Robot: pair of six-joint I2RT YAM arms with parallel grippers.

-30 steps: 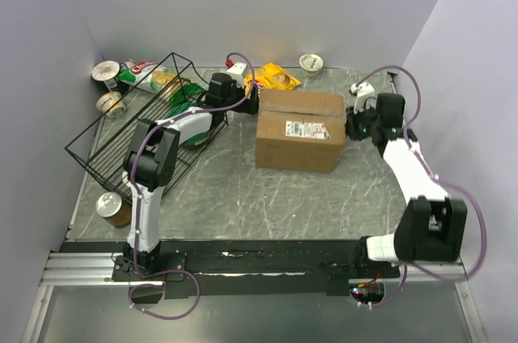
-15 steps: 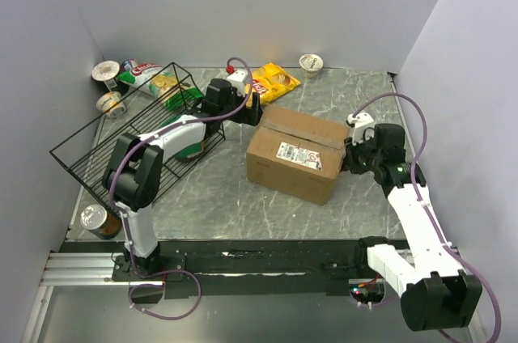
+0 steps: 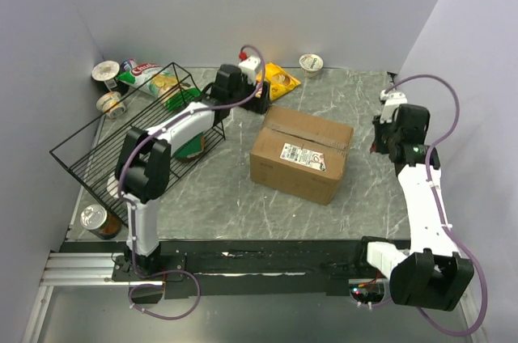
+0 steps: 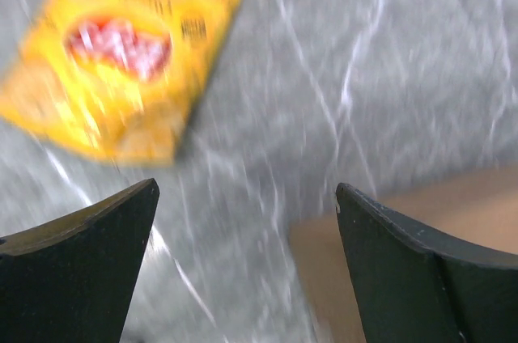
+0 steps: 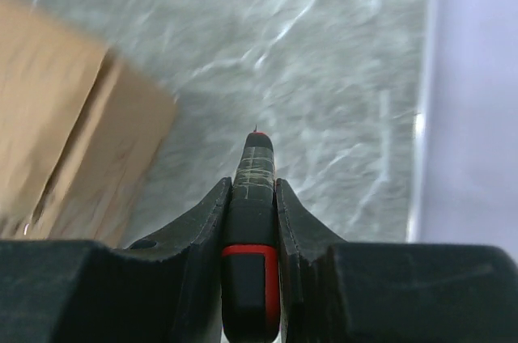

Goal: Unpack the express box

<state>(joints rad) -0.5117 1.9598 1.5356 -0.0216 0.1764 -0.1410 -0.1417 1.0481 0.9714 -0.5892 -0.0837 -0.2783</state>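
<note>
The express box (image 3: 301, 153) is a brown carton with a white label on its top, lying skewed mid-table with its flaps shut. One corner of the express box (image 4: 421, 230) shows in the left wrist view, and a side of the express box (image 5: 65, 116) in the right wrist view. My left gripper (image 3: 261, 99) hovers open and empty behind the box's back left corner. In its own view the left gripper (image 4: 247, 189) has bare table between its jaws. My right gripper (image 3: 380, 134) is off the box's right end, apart from it. The right gripper (image 5: 254, 185) is shut on a black cutter tool (image 5: 255, 197) with a red band.
A black wire basket (image 3: 121, 141) stands tilted at the left. A yellow snack bag (image 3: 279, 78), blurred as the yellow snack bag (image 4: 121, 60), lies at the back. A cup (image 3: 311, 62), a green bag (image 3: 142, 72), tubs and a can (image 3: 95, 220) line the edges. The right wall (image 5: 477, 116) is close.
The box slid nearer and turned. My right gripper drew away from the box's right end toward the wall. My left gripper moved back toward the yellow bag. The basket shifted left.
</note>
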